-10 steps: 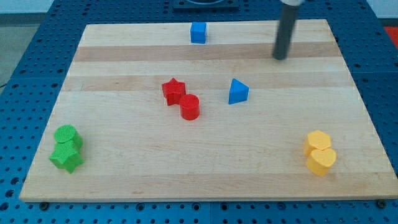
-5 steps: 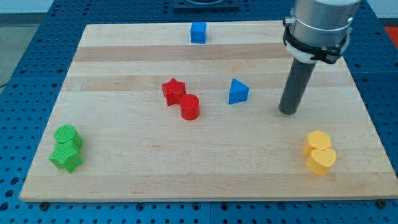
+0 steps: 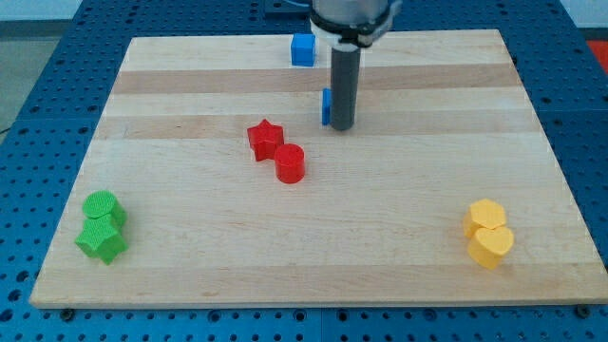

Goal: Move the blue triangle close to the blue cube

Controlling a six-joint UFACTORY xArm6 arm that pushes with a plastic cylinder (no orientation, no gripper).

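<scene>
Triangle (image 3: pixel 326 106) behind my tip (image 3: pixel 342 125); cube (image 3: pixel 303 48) toward view's top.

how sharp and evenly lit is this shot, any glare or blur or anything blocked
Camera view: lighting is soft and even, with only faint shadows beside the blocks and no strong glare on the wooden board. Focus is sharp throughout. The rod hides most of the blue triangle, my tip resting against its right side. The blue cube shows clearly.

I can read no text, label, brand, number or sign anywhere: not on my rod, the blocks or the board.
</scene>
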